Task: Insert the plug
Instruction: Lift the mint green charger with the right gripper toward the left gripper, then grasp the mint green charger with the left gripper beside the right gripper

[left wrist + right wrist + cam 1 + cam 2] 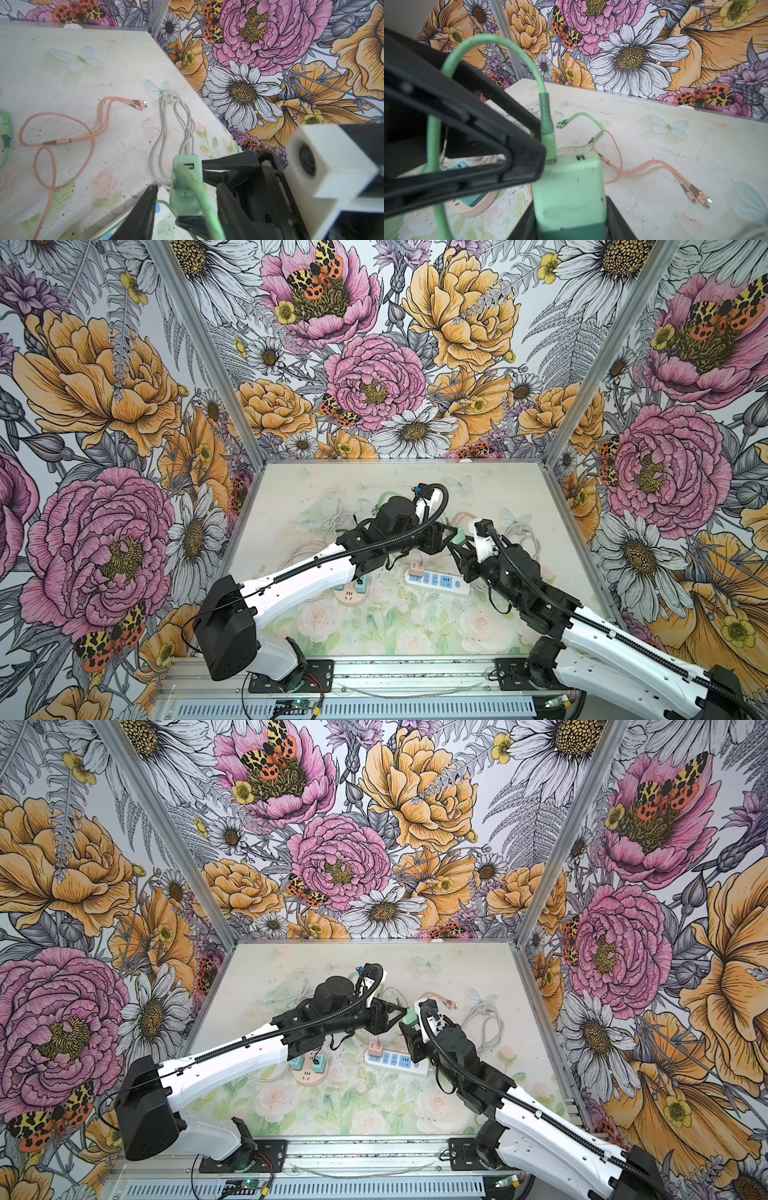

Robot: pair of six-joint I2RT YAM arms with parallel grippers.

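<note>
A mint-green charger block (569, 187) hangs above the table with my right gripper (570, 207) shut on its lower end. The block shows in both top views (459, 536) (411, 1018). A green cable's USB plug (547, 128) sits in one of the block's two top ports; the other port (580, 158) is empty. My left gripper (186, 188) stands open, its fingers (145, 209) apart on either side of the block (182, 199) and of the cable (200, 193). One left finger (467, 145) lies right beside the USB plug.
Below the grippers lies a white power strip (436, 583) with a pink adapter (415, 568) plugged in. A round pink socket (351, 593) holds teal adapters (360, 583). A pink multi-head cable (62, 141) and a coiled white cable (166, 128) lie farther back.
</note>
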